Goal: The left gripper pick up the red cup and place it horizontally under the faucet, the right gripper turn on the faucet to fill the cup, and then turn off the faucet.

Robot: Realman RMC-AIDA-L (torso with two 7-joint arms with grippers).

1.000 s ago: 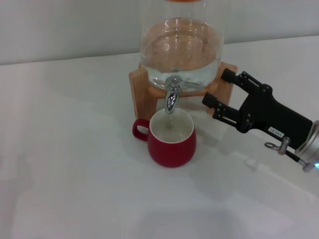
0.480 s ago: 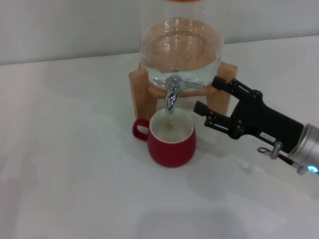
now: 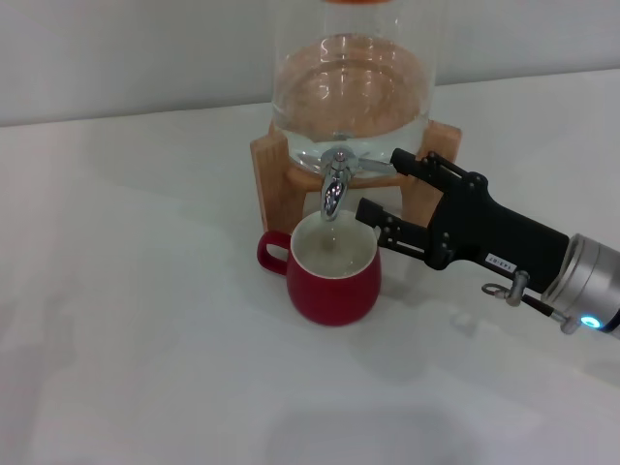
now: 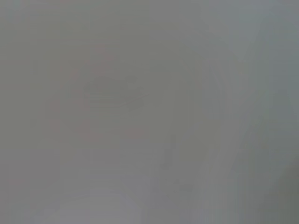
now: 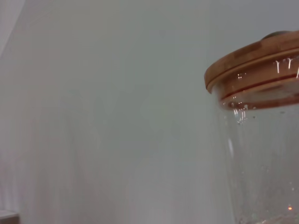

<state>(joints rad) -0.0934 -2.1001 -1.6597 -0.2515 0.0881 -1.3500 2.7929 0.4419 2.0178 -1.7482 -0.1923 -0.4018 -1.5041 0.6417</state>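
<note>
The red cup [image 3: 332, 278] stands upright on the white table with its white inside showing and its handle pointing left, directly below the faucet [image 3: 334, 184]. The chrome faucet sticks out of a clear glass dispenser [image 3: 351, 92] holding water. My right gripper [image 3: 383, 184] is open, its black barred fingers [image 3: 383, 218] reaching in from the right, just right of the faucet and above the cup's right rim. The left gripper is out of view; the left wrist view shows only a grey blur.
The dispenser rests on a wooden stand [image 3: 271, 174] at the back of the white table [image 3: 145, 310]. Its wooden lid [image 5: 254, 60] and glass wall show in the right wrist view.
My right gripper has moved left toward the faucet, from beside the stand's right leg to close by the spigot. The cup has not moved.
</note>
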